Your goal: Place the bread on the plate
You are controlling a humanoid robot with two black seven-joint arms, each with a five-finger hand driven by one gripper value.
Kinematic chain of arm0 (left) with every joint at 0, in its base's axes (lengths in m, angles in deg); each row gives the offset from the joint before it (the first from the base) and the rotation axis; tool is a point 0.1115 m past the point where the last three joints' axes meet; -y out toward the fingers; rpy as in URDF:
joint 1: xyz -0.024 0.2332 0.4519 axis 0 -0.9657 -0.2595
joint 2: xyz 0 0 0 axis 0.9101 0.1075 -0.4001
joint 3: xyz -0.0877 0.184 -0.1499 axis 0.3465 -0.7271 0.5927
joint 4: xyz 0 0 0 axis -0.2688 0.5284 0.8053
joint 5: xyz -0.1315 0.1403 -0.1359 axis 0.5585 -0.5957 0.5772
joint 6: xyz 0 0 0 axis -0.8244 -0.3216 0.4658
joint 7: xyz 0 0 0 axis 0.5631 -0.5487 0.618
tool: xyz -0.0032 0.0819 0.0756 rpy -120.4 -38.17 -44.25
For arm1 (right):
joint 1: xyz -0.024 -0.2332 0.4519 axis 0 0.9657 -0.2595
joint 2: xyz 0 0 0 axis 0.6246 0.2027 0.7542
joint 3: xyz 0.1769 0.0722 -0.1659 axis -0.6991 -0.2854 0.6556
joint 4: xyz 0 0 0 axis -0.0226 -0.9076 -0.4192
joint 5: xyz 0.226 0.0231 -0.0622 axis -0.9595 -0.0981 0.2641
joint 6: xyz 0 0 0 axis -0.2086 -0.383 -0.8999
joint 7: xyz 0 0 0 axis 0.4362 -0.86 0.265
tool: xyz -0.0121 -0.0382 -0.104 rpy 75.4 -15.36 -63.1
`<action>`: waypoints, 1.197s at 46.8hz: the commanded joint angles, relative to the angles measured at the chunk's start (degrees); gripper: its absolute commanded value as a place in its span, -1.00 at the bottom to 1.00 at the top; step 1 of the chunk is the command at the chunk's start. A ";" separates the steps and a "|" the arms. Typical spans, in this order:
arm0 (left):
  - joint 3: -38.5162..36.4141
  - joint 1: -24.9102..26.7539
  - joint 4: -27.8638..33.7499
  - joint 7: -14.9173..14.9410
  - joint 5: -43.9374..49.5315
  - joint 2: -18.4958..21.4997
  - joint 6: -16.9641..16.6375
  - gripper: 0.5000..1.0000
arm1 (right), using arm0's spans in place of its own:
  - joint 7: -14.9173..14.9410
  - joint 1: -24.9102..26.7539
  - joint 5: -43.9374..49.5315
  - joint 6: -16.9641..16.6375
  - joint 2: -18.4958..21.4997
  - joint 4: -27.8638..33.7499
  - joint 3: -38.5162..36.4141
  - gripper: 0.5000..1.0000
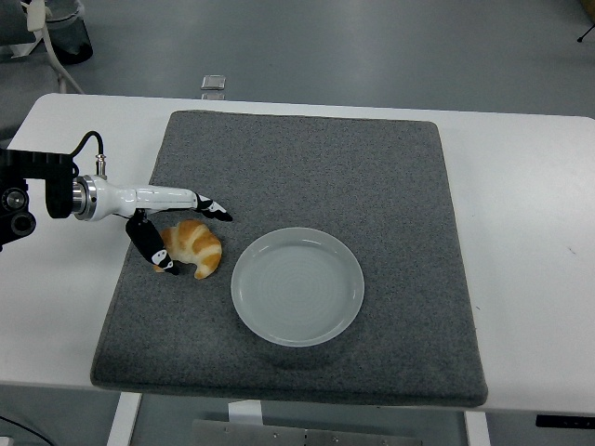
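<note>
I see my left hand over the grey mat on the white desk, its fingers spread around the bread without clamping it. The bread lies on the mat just left of the empty plate.

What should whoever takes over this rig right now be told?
Left hand: fingers open, straddling the bread from the left, thumb at its near-left end, other fingers stretched past its far side. No grasp closed yet.
Right hand: not in view.
Bread: lying on the grey mat, just left of the plate, not touching it.
Plate: holds nothing.
Done: the reach to the bread.
Left: close on the bread, lift it, carry it right, set it on the plate.
</note>
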 commanded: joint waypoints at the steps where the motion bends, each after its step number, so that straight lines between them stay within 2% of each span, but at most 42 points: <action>1: 0.09 -0.06 0.00 0.00 -1.21 -0.07 -0.08 0.97 | 0.00 0.00 0.00 0.00 0.00 0.00 0.00 0.72; 16: 0.01 -0.15 0.00 0.00 -1.65 -0.07 -0.34 0.93 | 0.00 0.00 0.00 0.00 0.00 0.00 0.00 0.73; 25: 0.01 -0.85 0.00 -0.09 -2.88 -0.95 -0.34 0.76 | 0.00 0.00 0.00 0.00 0.00 0.00 0.00 0.73; 34: 0.01 -1.30 0.00 -0.09 -5.34 -1.39 -1.31 0.41 | 0.09 0.00 0.00 0.00 0.00 0.00 0.00 0.72; 36: 0.01 -1.30 0.00 -0.09 -5.69 -1.39 -1.57 0.27 | 0.00 0.00 0.00 0.00 0.00 0.00 0.00 0.72; 44: 0.09 -1.30 0.00 -0.09 -6.75 -1.74 -2.01 0.09 | 0.00 0.00 0.00 0.00 0.00 0.00 0.00 0.72; 50: 0.09 -1.21 0.00 -0.09 -6.83 -1.74 -2.01 -0.22 | 0.00 0.00 0.00 0.00 0.00 0.00 0.00 0.72; 52: 0.09 -1.21 0.00 -0.17 -6.83 -1.74 -2.01 -0.48 | 0.00 0.00 0.00 0.00 0.00 0.00 0.00 0.72; 55: 0.09 -1.21 0.00 -0.17 -6.83 -1.74 -2.01 -0.98 | 0.00 0.00 0.00 0.00 0.00 0.00 0.00 0.72; 56: 0.09 -1.12 0.00 -0.17 -6.83 -1.74 -2.01 -1.00 | 0.00 0.00 0.00 0.00 0.00 0.00 0.00 0.73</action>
